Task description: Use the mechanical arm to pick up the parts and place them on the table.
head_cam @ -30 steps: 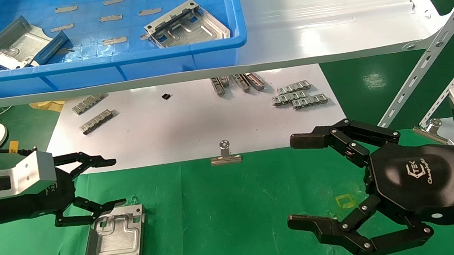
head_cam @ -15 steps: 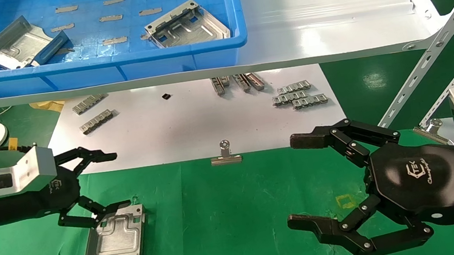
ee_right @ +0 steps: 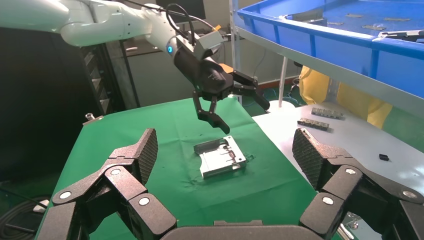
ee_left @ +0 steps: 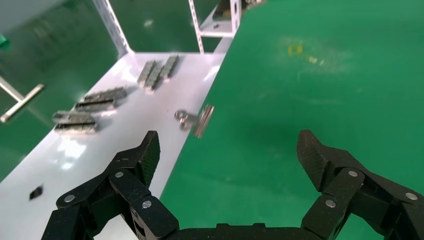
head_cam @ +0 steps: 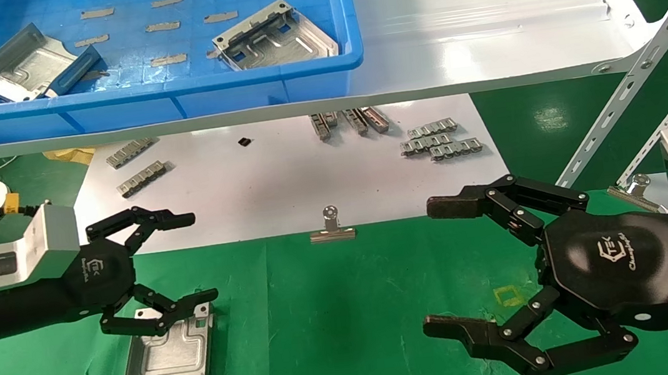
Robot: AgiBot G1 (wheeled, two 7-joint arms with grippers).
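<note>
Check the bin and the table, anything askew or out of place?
Nothing looks askew: in the blue bin, the left metal plate lies flat, its folded sides standing up. The other bin plate rests on its folded edges. The plate on the green table lies flat, below the open left gripper. Right gripper is open, idle.

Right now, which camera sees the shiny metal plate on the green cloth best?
The head view: it looks down on the whole plate lying flat on the green table, with the open left gripper over its far edge. The right wrist view shows it smaller and farther off. The left wrist view does not show it.
</note>
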